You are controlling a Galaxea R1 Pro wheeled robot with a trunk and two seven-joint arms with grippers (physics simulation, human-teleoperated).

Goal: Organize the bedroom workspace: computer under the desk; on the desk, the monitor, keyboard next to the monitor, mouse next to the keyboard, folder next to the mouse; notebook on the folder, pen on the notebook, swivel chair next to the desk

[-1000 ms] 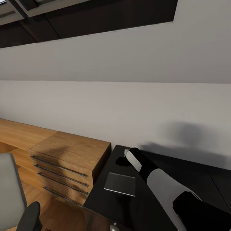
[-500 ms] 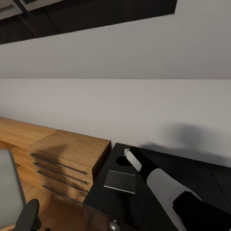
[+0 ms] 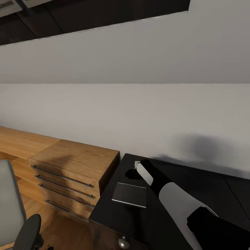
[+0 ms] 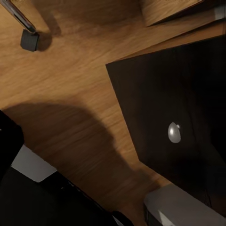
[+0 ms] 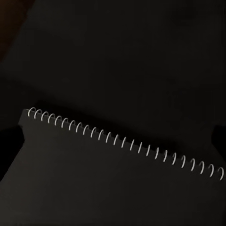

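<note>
Whole head view had drifted slightly against half a second earlier: camera moved, not things. Swivel chair [image 3: 12, 208] stood left of the desk [image 3: 208, 187], past the wood dresser [image 3: 74, 166]. Notebook [image 3: 130, 194] lay flat on the desk; right gripper [image 3: 131, 173] hung just behind it, jaw state unreadable. A small round knob [image 4: 174, 132] sat on the desk's front.

A light wood dresser [image 3: 74, 166] stands against the pale grey wall [image 3: 139, 114], its front showing four drawers with long dark bar handles [image 3: 62, 176]. Its flat top carries a soft shadow. To its left a lower wooden surface [image 3: 17, 142] runs along the same wall. Below lies a light wood floor [image 4: 70, 89], darkened in places by broad shadows. High above, a dark recess [image 3: 104, 14] cuts across the sloped grey ceiling.
</note>
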